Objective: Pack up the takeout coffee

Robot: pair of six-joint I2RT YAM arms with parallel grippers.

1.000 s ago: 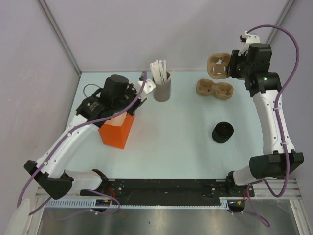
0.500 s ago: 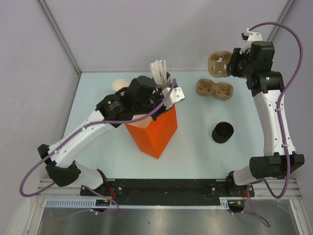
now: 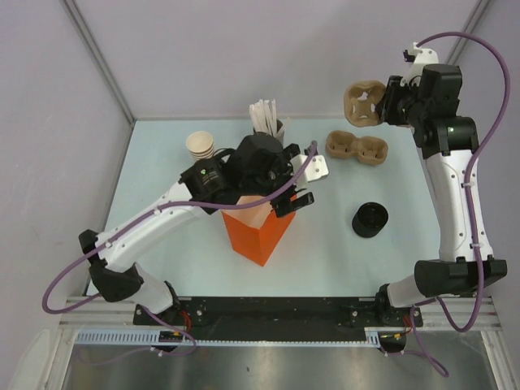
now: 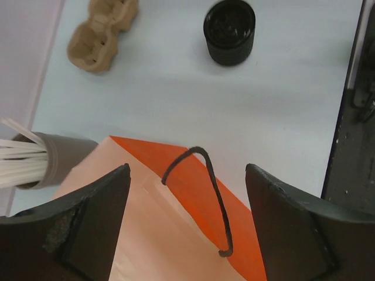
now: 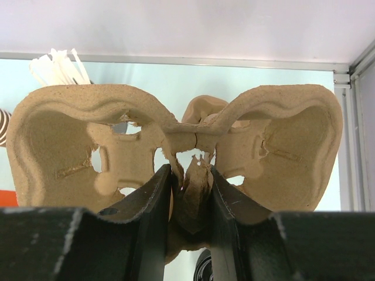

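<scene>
- The left end effector (image 4: 187,174) hangs spread wide over the one orange paper bag (image 3: 258,236). Its dark, scuffed jaws stand either side of the bag's open mouth, gripping nothing.
- The bag is smooth and sharply creased, with a paler peach inside. A thin black cord handle (image 4: 206,193) loops over its top edge. It stands upright on the pale blue desk (image 3: 325,260).
- The right end effector (image 5: 190,175) is narrowed onto the centre rib of a moulded pulp cup carrier (image 5: 88,140). The carrier is rough and fibrous with two wells, and is held in the air at the far right.
- A second carrier (image 3: 356,147) of the same tan pulp lies flat on the desk — two carriers in all.
- One grey cylindrical holder (image 4: 67,158), packed with thin white sticks (image 4: 20,161), stands just beyond the bag.
- One short black round piece (image 3: 370,219) sits to the bag's right, well apart from it.
- One stack of nested brown cups (image 3: 201,145), pale at the rims, stands at the desk's far left.
- The takeout coffee — the single cup — cannot be picked out in any view.
</scene>
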